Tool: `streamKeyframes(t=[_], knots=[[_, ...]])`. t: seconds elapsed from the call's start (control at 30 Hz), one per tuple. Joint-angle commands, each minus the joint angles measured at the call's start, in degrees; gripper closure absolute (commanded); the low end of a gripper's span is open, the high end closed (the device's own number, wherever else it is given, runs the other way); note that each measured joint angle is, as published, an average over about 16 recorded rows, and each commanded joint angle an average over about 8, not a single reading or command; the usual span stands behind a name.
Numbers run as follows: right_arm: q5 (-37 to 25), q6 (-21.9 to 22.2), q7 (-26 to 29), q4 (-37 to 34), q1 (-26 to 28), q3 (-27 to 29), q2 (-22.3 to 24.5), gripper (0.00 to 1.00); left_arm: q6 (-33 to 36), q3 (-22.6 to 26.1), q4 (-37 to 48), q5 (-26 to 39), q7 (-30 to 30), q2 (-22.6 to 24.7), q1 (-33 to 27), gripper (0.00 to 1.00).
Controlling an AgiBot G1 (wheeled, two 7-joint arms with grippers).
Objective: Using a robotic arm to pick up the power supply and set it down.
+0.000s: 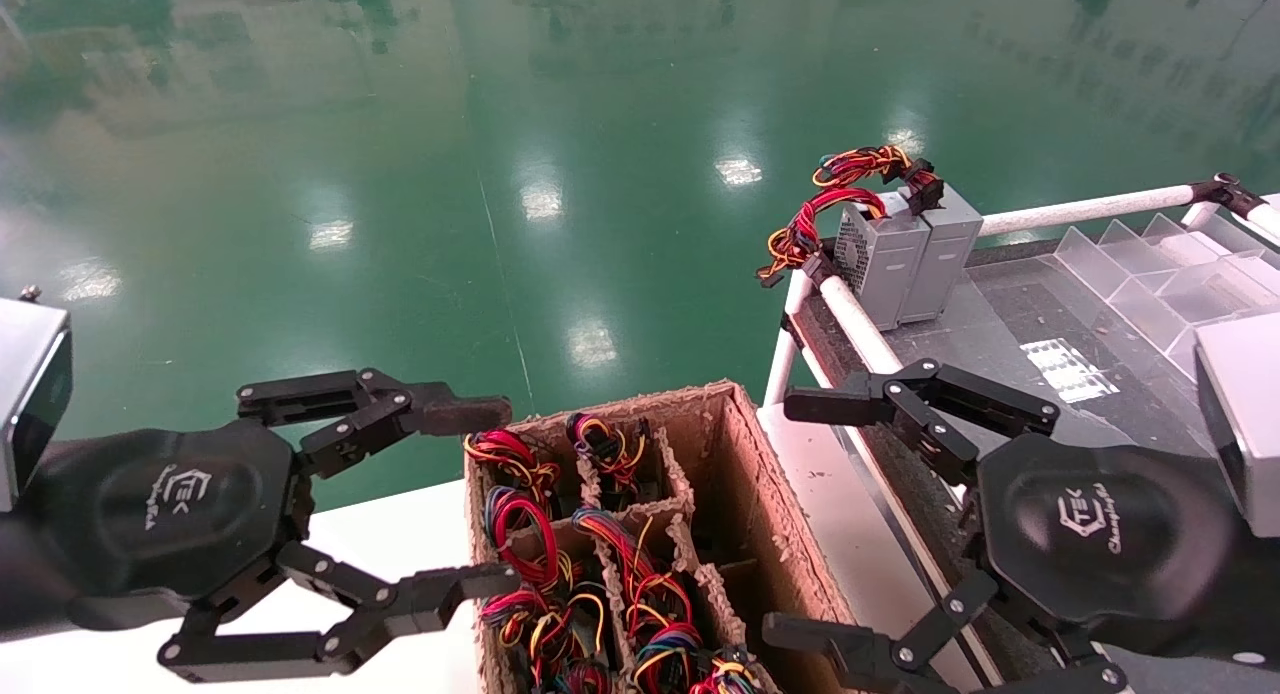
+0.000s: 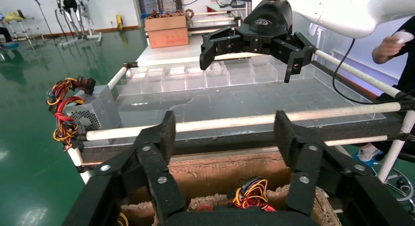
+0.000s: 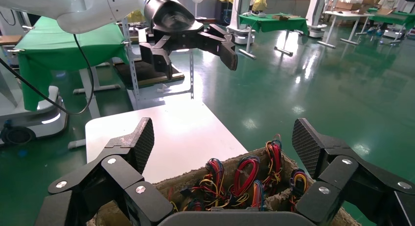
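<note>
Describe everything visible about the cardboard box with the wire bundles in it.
The cardboard box is brown, open-topped, with rough, frayed edges. Cardboard dividers split it into compartments, most holding bundles of red, yellow, orange and blue wires with black connectors; the compartments nearest its right wall look empty. It stands upright on a white table, near the rack on its right, between the open left gripper and open right gripper. Neither touches it.

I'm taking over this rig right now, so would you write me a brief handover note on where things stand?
Left gripper: open, empty, beside the cardboard box.
Right gripper: open, empty, on the box's other side.
Two power supplies stand upright side by side at the corner of the rack table, wires trailing over its rail.
More wire bundles fill the box's compartments.
Left: pick the next unit from the box and set it down.
</note>
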Motion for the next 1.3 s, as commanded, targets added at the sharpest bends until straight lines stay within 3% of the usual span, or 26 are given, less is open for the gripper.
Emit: streamKeyframes(t=[0.03, 0.9, 0.93, 1.17, 1.2, 1.3], knots=[[0.0, 0.0, 0.0, 0.0, 0.0, 0.0, 0.0, 0.00, 0.0, 0.0, 0.0, 0.0, 0.0, 0.0, 0.0, 1.00], [0.0, 0.0, 0.0, 0.0, 0.0, 0.0, 0.0, 0.00, 0.0, 0.0, 0.0, 0.0, 0.0, 0.0, 0.0, 1.00], [0.0, 0.0, 0.0, 0.0, 0.0, 0.0, 0.0, 0.00, 0.0, 0.0, 0.0, 0.0, 0.0, 0.0, 0.0, 0.96], [0.0, 0.0, 0.0, 0.0, 0.0, 0.0, 0.0, 0.00, 0.0, 0.0, 0.0, 0.0, 0.0, 0.0, 0.0, 0.08], [0.0, 0.0, 0.0, 0.0, 0.0, 0.0, 0.0, 0.00, 0.0, 0.0, 0.0, 0.0, 0.0, 0.0, 0.0, 0.00], [0.0, 0.0, 0.0, 0.0, 0.0, 0.0, 0.0, 0.00, 0.0, 0.0, 0.0, 0.0, 0.0, 0.0, 0.0, 0.00]])
